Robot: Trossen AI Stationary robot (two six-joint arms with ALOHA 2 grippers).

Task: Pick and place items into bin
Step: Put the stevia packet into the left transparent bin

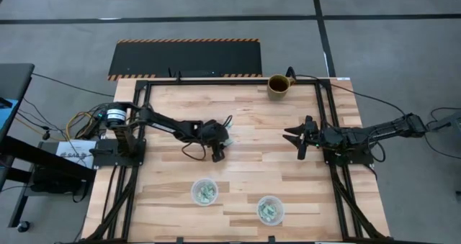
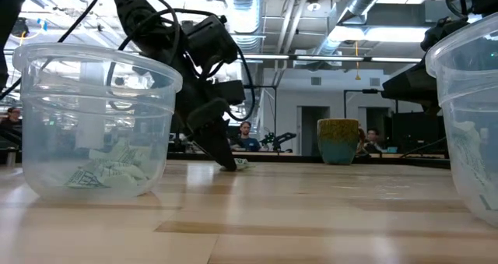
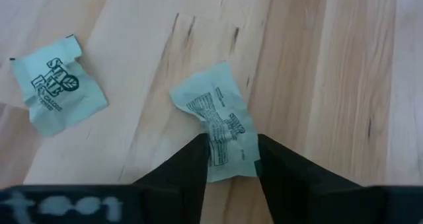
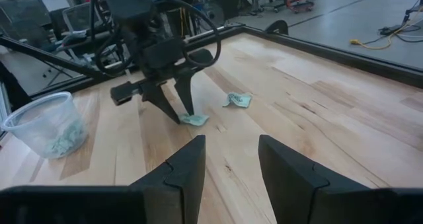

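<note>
A pale mint-green packet [image 3: 218, 118] lies flat on the wooden table; it also shows in the right wrist view [image 4: 195, 120]. My left gripper [image 3: 232, 164] is open, pointing down, fingertips at table level on either side of the packet's near end; in the high view it [image 1: 218, 155] is at mid-table. A second packet [image 3: 58, 85] lies loose beside it [image 4: 238, 100]. My right gripper [image 1: 299, 142] is open and empty at the table's right, facing the left one. My left gripper comes from above, pointing down, with one finger [image 3: 185, 168] on each side of the packet's near end [image 3: 228, 161]. The packet lies flat on the table and fills the gap between them. Whether the fingers touch it, I cannot tell.
Two clear round cups [image 1: 193, 192] [image 1: 259, 209] holding several pale packets stand near the table's front edge; they fill the sides of the low view [image 2: 47, 124] [image 2: 467, 77]. An olive and teal mug [image 1: 278, 86] stands at the far edge. People show in the room behind.
</note>
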